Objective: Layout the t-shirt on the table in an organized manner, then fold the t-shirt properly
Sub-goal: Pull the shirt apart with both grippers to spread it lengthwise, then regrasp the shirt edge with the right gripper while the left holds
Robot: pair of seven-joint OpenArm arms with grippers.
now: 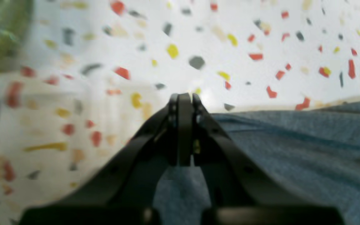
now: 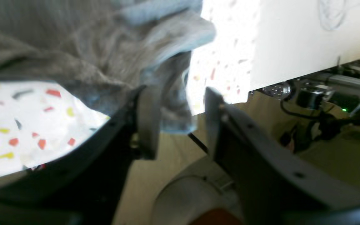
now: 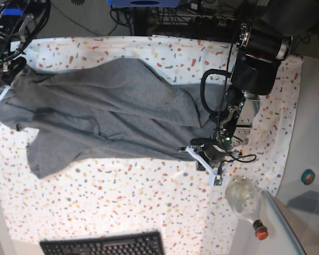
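A black keyboard (image 3: 102, 244) lies at the near edge, a clear round bottle (image 3: 244, 197) beside a grey side surface (image 3: 313, 159).

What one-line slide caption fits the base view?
Grey t-shirt spread across the speckled table, one arm at each end.

The t-shirt (image 3: 106, 114) lies across the table (image 3: 148, 207), behind a keyboard (image 3: 103, 245).

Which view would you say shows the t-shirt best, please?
The base view: the whole t-shirt lies spread across the table. The left wrist view shows only a strip beside the shut left gripper; the right wrist view shows a blurred bunched edge.
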